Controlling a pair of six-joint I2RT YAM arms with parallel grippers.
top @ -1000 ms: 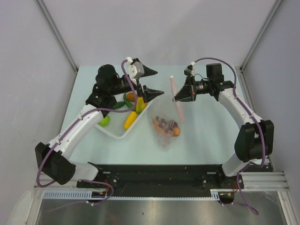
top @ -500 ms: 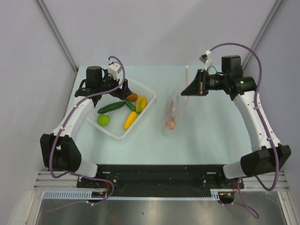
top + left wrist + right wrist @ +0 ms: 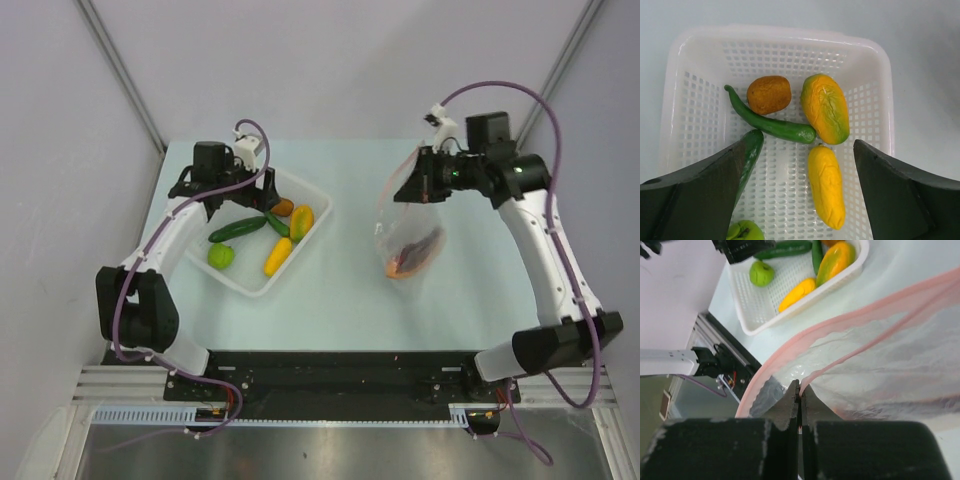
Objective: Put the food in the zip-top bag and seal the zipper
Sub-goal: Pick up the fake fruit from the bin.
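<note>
The white tray [image 3: 252,281] holds the food: a green cucumber [image 3: 237,229], a lime-green ball [image 3: 221,256], a yellow piece [image 3: 278,256], an orange-yellow piece [image 3: 301,221] and a small orange one [image 3: 281,207]. My left gripper [image 3: 238,198] is open above the tray's far end. In the left wrist view the yellow piece [image 3: 826,185] lies between its fingers [image 3: 690,200]. My right gripper [image 3: 420,180] is shut on the pink-red zipper [image 3: 850,320]. It holds the zip-top bag [image 3: 410,225] hanging, its mouth open. Orange and dark red pieces [image 3: 408,256] sit at the bag's bottom.
A thin green chili-shaped piece [image 3: 772,125] lies across the tray between the cucumber and the orange-yellow piece. Grey walls stand close on both sides of the table. The black base rail [image 3: 340,375] runs along the near edge.
My right gripper has risen and swung right with the bag, which still hangs from its fingers. My left gripper has drawn back from the bag to above the tray.
</note>
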